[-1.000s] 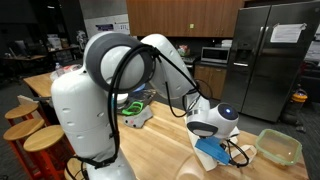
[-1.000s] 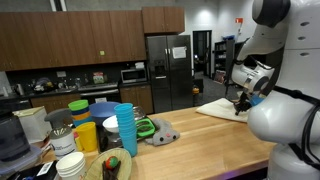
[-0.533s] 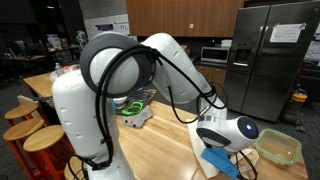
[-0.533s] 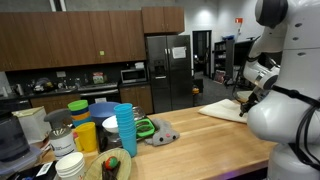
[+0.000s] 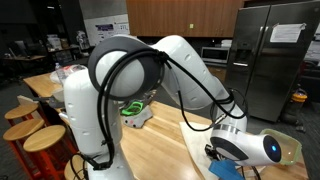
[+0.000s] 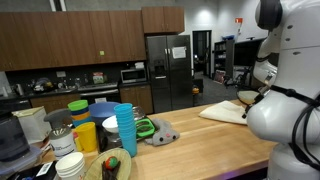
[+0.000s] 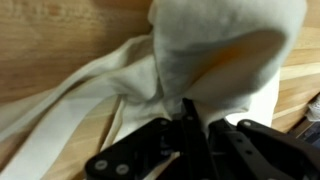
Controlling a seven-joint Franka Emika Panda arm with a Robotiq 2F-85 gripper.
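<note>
In the wrist view my gripper [image 7: 193, 108] is shut on a bunched fold of a white cloth [image 7: 215, 50], which rises between the two black fingers [image 7: 160, 140]. The rest of the cloth trails to the left over the wooden table [image 7: 60, 30]. In an exterior view the wrist [image 5: 246, 148] hangs low over the table's near right end, with a blue object [image 5: 224, 171] under it. In an exterior view the cloth [image 6: 222, 111] lies spread on the table's far end, and the gripper's fingers show beside the arm.
A pale green bowl [image 5: 291, 148] sits just right of the wrist. A green dish [image 5: 134, 112] stands mid-table. Cups, bowls, a tall blue cup [image 6: 125, 130] and a grey rag [image 6: 162, 133] crowd one end. Wooden stools [image 5: 28, 130] stand beside the table.
The arm has swung steadily to the right along the table towards the green bowl. The cloth's edge has shifted slightly the same way.
</note>
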